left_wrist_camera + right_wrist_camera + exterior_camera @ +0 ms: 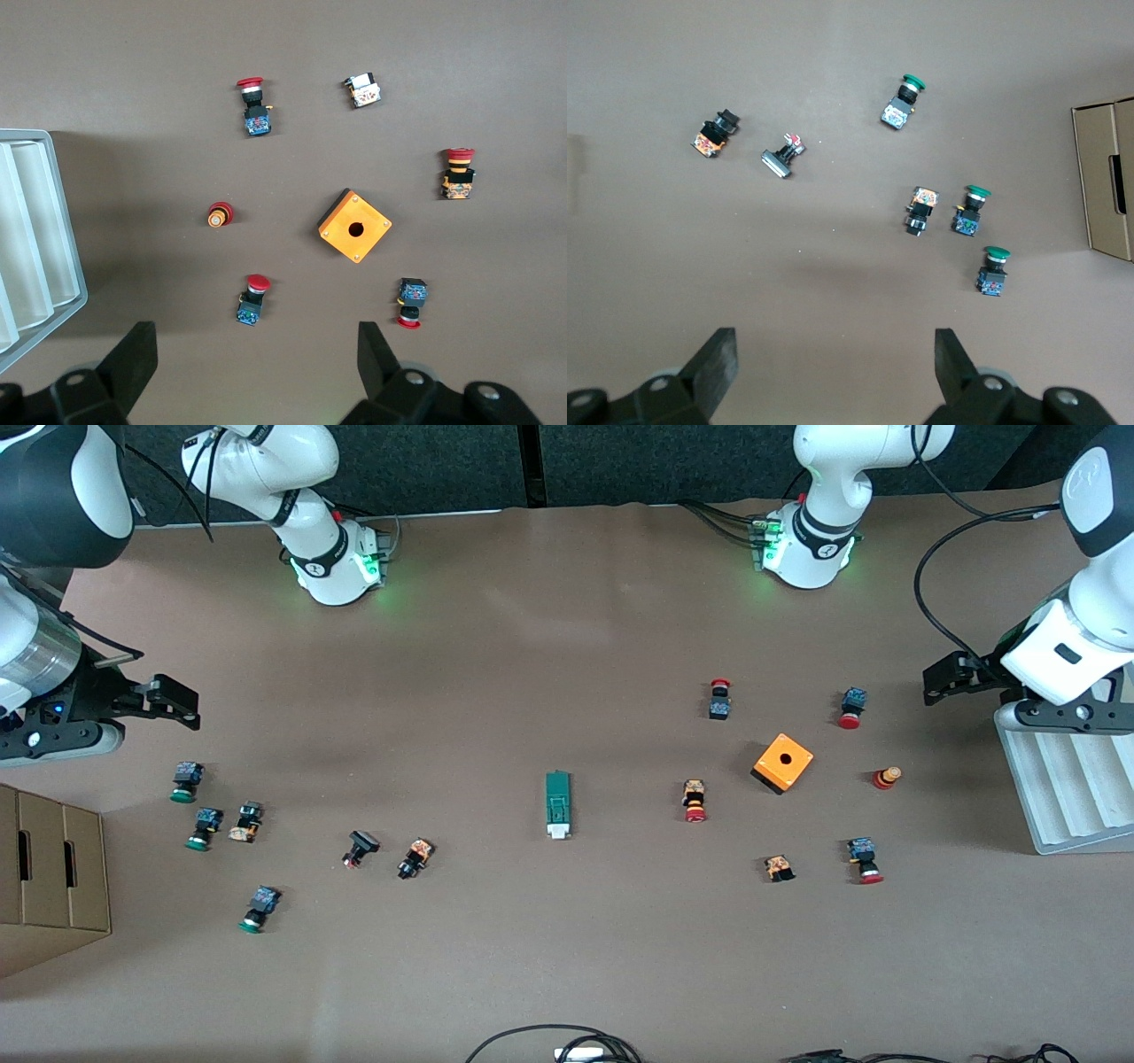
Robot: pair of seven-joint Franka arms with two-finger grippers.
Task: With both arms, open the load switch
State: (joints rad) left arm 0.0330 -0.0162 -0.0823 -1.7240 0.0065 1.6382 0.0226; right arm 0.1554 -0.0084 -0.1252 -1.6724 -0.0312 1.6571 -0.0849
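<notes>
Brown paper-like table [549,646] cover, and the load switch [558,804] lies on it about in the middle, dark green w/ white lever end toward the front camera. I see free room all around it; the nearest things are a red-capped button [695,801] toward the left arm's end and an orange-black button [415,857] toward the right arm's end, both well apart from it.

Left gripper [941,679] hangs up over the left arm's end of the table, beside the white ribbed tray [1063,797], fingers [131,359] wide apart, nothing between. Right gripper [182,710] hangs over the right arm's end, above the green-capped buttons [186,780], fingers [716,363] also wide apart and empty. A cardboard box [53,868] sits at that edge, nearer to the front camera.

Orange cube [783,763] w/ a hole lies betw. the switch and the tray, red buttons around it.

Only the front view shows the switch. Left wrist view gives me the cube [354,225], the tray corner [40,248] and red buttons, no switch. Right wrist view gives green buttons [992,270] and the box edge [1106,177], also no switch. Cables [549,1041] lie at the table edge nearest to the front camera, seen in front view only.
</notes>
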